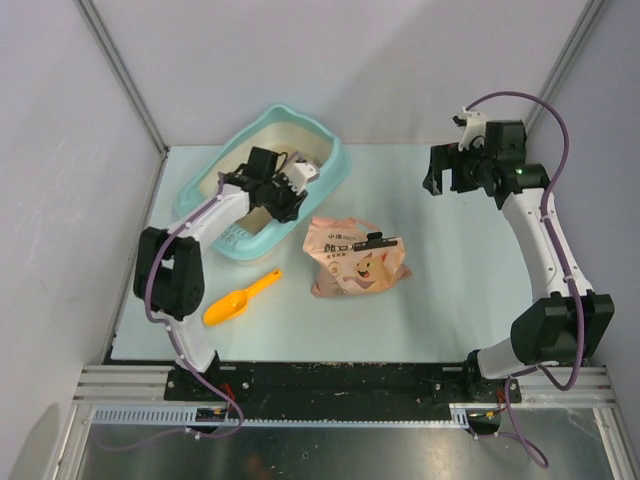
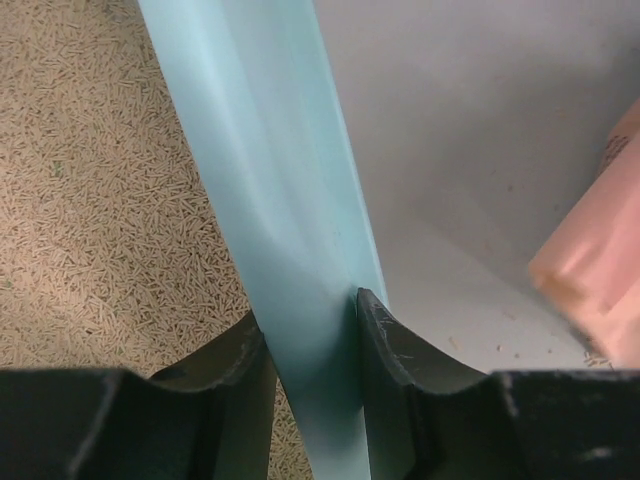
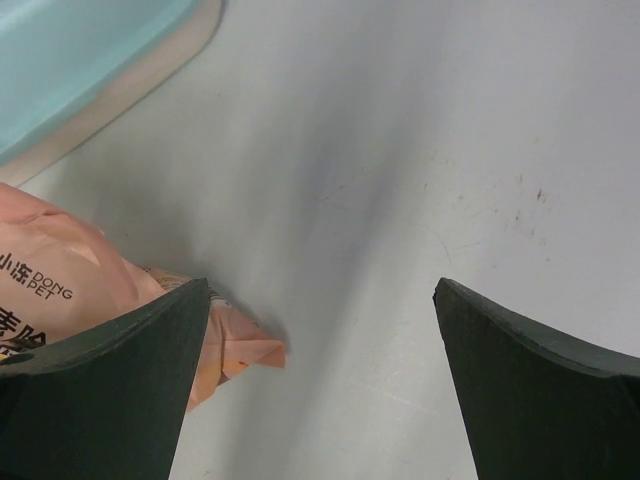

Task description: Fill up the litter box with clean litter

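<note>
1 litter box (image 1: pixel 338 165), 1 pink bag (image 1: pixel 355 258), 1 orange scoop (image 1: pixel 238 298), all on the surface (image 1: pixel 450 280); box far left. Left arm bent over the box, left gripper (image 2: pixel 310 310) clamped on the bag-side wall, clean litter (image 2: pixel 90 200) inside. Right gripper (image 3: pixel 322 285) wide, empty, raised beside the bag.

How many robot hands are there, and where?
2. The left hand pinches the wall of the litter box; the right hand hangs open above the table near the pink bag.
</note>
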